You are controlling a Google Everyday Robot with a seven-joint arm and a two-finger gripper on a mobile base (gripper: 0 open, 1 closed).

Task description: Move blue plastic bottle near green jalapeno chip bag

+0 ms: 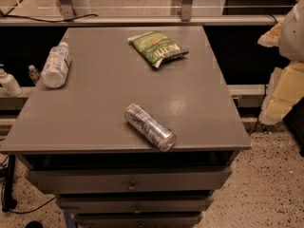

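Observation:
The blue plastic bottle [55, 65] lies on its side at the left edge of the grey table [104, 113], white cap pointing to the far side. The green jalapeno chip bag [157, 48] lies flat at the table's far middle, well to the right of the bottle. My gripper [281, 93] shows only as pale cream parts at the right edge of the view, beside the table and off it. It is far from the bottle and holds nothing that I can see.
A shiny silver-blue can [150, 127] lies on its side near the table's front edge. A small white pump bottle [8, 82] stands on a ledge left of the table. Drawers [130, 184] sit under the tabletop. A rail [142, 19] runs behind.

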